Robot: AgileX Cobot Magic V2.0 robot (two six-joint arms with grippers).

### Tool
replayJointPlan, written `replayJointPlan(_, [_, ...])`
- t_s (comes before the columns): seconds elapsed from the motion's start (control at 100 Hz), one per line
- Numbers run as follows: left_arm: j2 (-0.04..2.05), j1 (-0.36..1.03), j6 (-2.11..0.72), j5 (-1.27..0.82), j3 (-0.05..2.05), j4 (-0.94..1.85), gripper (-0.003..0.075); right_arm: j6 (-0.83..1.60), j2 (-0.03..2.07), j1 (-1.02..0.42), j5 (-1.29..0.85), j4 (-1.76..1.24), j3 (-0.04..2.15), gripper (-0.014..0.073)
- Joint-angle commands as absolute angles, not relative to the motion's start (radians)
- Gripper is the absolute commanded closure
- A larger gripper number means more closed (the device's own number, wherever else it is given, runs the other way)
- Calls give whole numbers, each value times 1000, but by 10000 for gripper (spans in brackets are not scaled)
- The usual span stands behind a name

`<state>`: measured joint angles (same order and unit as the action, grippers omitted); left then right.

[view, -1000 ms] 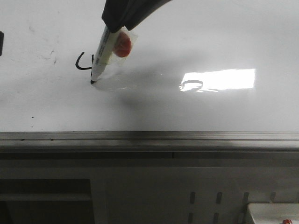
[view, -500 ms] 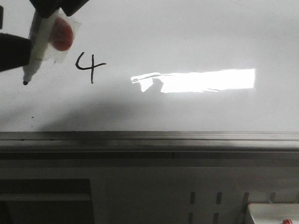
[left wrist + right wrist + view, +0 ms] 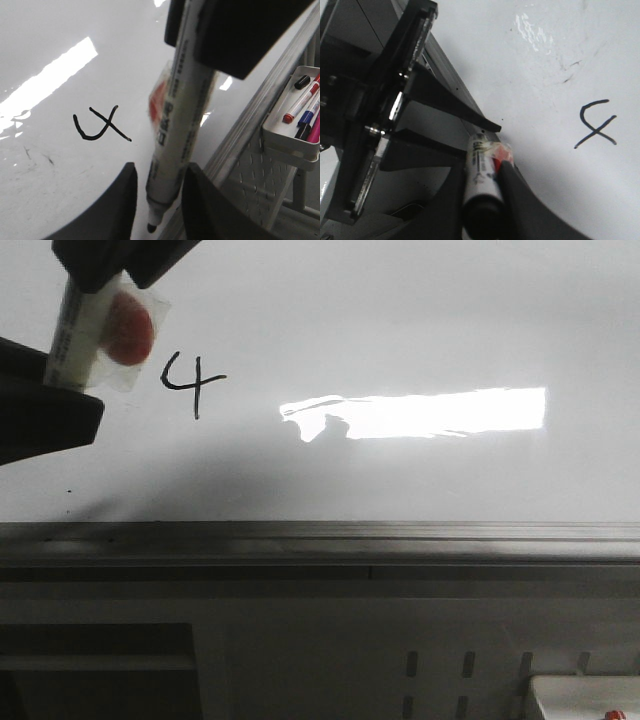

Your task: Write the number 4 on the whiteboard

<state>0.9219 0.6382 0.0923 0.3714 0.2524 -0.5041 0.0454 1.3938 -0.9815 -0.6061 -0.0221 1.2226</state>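
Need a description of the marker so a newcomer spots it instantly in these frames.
Start at the whiteboard, with the drawn number 4 left of its bright glare. Just left of that digit, at the frame's upper left, a white-barrelled marker points tip-down. It alone carries an orange-red patch under clear tape; the other pens lie in a tray beyond the rail.

marker [image 3: 75, 335] now lowered between left gripper [image 3: 159, 210] jaws

Whiteboard [image 3: 420, 320] open right of number 4 [image 3: 193, 383].
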Motion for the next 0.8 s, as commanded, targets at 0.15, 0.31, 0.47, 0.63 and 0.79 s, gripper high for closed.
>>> replayJointPlan(0.15, [923,645,102,465,285,-490,741,57,1357,-990,-556,-24,1257,658])
replayJointPlan(0.31, [923,645,102,465,285,-490,741,57,1357,-990,-556,-29,1257,658])
replayJointPlan(0.47, [923,645,102,465,285,-490,741,57,1357,-990,-556,-29,1257,658])
replayJointPlan(0.63, [923,645,102,465,285,-490,741,57,1357,-990,-554,-29,1257,658])
replayJointPlan(0.79, [923,645,102,465,285,-490,741,57,1357,-990,-547,-29,1257,656])
